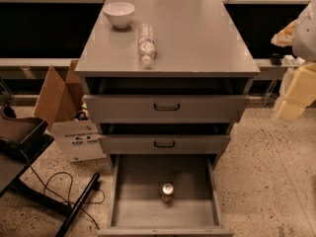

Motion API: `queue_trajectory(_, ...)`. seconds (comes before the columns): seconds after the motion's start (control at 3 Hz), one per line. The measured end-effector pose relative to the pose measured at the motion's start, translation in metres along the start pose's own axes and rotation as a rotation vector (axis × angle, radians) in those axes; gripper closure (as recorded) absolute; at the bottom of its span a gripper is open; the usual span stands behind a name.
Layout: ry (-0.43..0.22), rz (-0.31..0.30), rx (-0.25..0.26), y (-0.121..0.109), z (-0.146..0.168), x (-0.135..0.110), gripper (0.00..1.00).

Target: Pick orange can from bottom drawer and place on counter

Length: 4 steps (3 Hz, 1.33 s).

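Note:
The orange can (167,192) stands upright near the middle of the bottom drawer (143,214), which is pulled fully out at floor level. The counter (197,38) is the light-grey top of the drawer cabinet. My gripper (295,97) shows as a blurred cream shape at the right edge, beside the cabinet at about the height of the top drawer. It is well above and to the right of the can and touches nothing.
A white bowl (119,14) and a clear water bottle (146,44) lying on its side sit on the counter's left half. Two upper drawers (166,107) are slightly open. A cardboard box (59,100), a chair (19,132) and cables (64,181) are on the left.

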State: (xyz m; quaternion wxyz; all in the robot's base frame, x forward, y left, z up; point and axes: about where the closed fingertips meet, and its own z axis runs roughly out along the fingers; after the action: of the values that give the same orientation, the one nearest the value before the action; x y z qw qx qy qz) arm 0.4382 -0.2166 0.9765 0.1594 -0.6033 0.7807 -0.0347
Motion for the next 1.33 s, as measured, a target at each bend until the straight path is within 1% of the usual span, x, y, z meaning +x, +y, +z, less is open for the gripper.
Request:
queue_trajectory(0.33, -0.004, 0.0, 0.004, 0.0, 0.0, -0.001, 0.0)
queue_trajectory(0.67, -0.082, 0.034, -0.032, 0.009, 0.035, 0.001, 0.0)
queue_trajectory(1.0, -0.261, 0.074, -0.168, 0.042, 0.132, 0.007, 0.0)
queue_trajectory(1.33, -0.494, 0.124, -0.242, 0.066, 0.217, -0.003, 0.0)
